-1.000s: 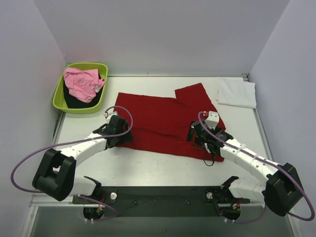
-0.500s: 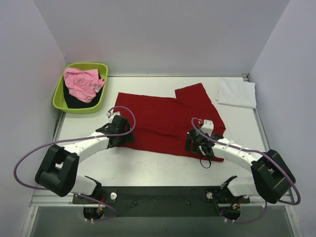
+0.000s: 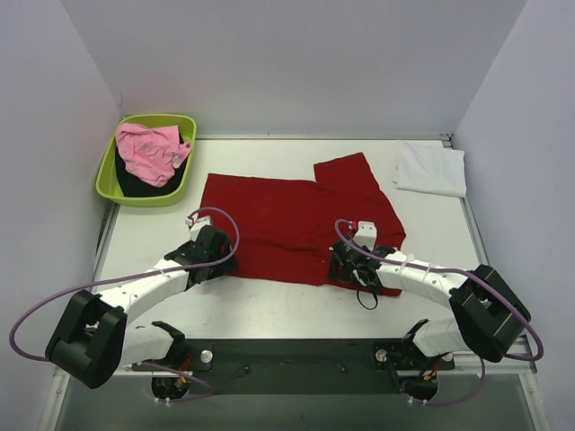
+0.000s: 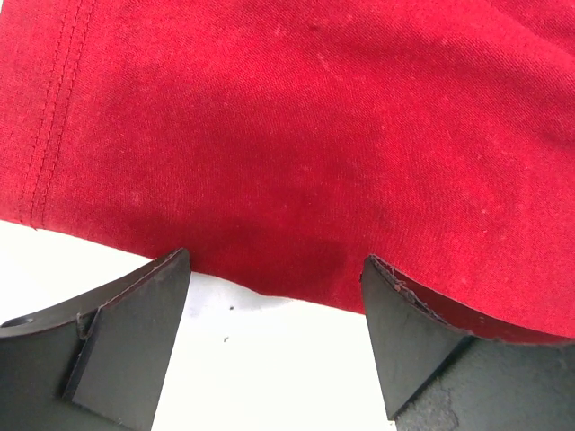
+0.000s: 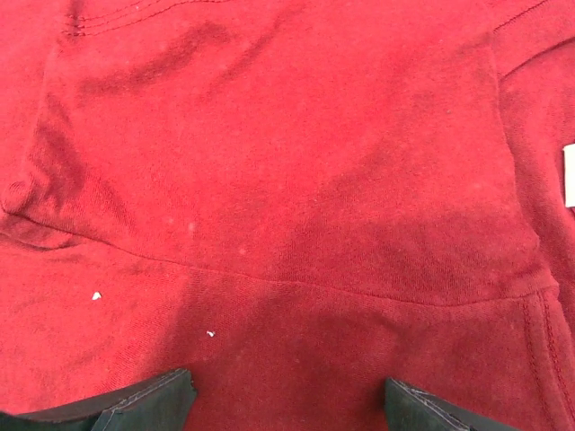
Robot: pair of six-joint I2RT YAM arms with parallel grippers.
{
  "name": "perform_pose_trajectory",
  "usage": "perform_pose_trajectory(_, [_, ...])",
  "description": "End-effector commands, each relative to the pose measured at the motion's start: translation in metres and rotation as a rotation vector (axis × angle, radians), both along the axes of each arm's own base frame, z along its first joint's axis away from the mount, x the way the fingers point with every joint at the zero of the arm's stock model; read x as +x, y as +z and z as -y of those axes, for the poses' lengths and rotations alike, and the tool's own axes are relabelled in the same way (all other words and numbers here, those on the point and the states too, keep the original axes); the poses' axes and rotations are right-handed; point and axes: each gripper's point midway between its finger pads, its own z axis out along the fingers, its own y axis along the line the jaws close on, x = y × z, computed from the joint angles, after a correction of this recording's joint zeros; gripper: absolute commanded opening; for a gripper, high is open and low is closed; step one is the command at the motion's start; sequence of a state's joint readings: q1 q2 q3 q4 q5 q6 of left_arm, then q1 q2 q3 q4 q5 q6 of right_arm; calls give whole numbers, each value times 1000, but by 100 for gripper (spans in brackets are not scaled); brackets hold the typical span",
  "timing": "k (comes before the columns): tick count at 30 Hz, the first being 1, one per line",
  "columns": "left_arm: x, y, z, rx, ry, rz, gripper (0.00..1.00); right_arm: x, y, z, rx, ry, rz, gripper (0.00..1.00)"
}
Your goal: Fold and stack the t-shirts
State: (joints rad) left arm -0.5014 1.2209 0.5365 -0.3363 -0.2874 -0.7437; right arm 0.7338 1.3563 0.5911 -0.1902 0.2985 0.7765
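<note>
1. The deep red t-shirt lies spread mostly flat in the middle of the bench. One sleeve points toward the far right.
2. The left gripper is low at the shirt's near-left edge. In the left wrist view its fingers stand well apart. The red cloth fills the frame above them, and its near edge runs across the gap between them.
3. The cloth edge touches or drapes over the tip of the finger on the right of that view; I cannot tell which. A double line of hem stitching runs down the left side.
4. The right gripper sits over the shirt's near-right part. In the right wrist view its fingers are spread wide at the bottom corners, clamped on nothing that shows.
5. Under that camera the red shirt shows a seam across it, soft wrinkles at the left and a few white lint specks.
6. A folded white t-shirt lies at the far right corner of the bench, just apart from the red sleeve.
7. The lime-green tub stands at the far left. A crumpled pink t-shirt rests in it on top of a black t-shirt.
</note>
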Motion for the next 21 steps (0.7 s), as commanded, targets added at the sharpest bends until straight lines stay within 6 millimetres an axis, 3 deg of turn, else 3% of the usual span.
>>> perform_pose_trajectory(1, [-27, -13, -6, 22, 19, -79, 86, -23, -8, 5, -41, 11, -97, 88])
perform_pose_trajectory(7, [-58, -24, -6, 18, 63, -118, 85, -35, -3, 11, -52, 8, -122, 88])
perform_pose_trajectory(16, [-87, -11, -15, -36, 106, -94, 82, -71, 1, 23, -49, -9, -160, 87])
perform_pose_trajectory(19, [-88, 3, -10, -73, 89, -53, 80, -73, 9, 27, -41, -8, -127, 88])
perform_pose_trajectory(21, [-77, 24, -8, -81, 77, 8, 80, -65, 22, 26, -19, -9, -72, 88])
